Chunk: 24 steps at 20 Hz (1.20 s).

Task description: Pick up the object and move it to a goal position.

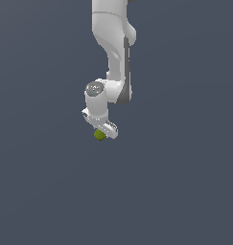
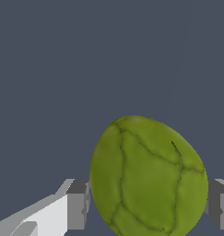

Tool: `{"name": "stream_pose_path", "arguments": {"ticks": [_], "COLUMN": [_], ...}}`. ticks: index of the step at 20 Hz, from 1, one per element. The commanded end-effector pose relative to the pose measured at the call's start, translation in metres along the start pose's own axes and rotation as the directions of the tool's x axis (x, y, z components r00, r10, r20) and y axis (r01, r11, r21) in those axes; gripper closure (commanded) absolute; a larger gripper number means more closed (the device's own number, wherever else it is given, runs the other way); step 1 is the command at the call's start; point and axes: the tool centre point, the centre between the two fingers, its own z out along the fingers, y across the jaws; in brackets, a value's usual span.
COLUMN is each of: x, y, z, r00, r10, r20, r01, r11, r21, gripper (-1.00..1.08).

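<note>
Grasp stage: your gripper (image 1: 103, 131) has the green lump (image 1: 99, 135) between its fingers.

In the wrist view the olive-green, dark-veined, egg-shaped lump (image 2: 148, 177) sits between the 2 grey fingertip pads (image 2: 76, 203), each pad touching or just beside its flank, so you appear to be clenched on it, though the contact itself is hard to confirm. In the exterior view the lump sits at the tip of the white arm (image 1: 113, 52), a little toward that view's left side of the gripper. You cannot tell from the plain grey floor (image 1: 185, 191) whether it is lifted or resting there. No goal marker is visible. Your next move, as I judge it, calls for a firm squeeze and a straight lift before carrying.
</note>
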Motion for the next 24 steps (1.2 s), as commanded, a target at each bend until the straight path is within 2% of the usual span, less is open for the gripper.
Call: {"name": "stream_pose_path", "arguments": {"ticks": [1, 11, 24], "x": [-0.001, -0.018, -0.059], "y": [-0.003, -0.033, -0.106], "z": [-0.005, -0.058, -0.187], "r00": [1.0, 1.0, 1.0], "r10": [-0.001, 0.0, 0.002], "r20": [-0.002, -0.002, -0.004], "r01": [0.001, 0.0, -0.002], "r11": [1.0, 1.0, 1.0], "r21": [0.001, 0.001, -0.002], "gripper": [1.08, 1.08, 1.08]}}
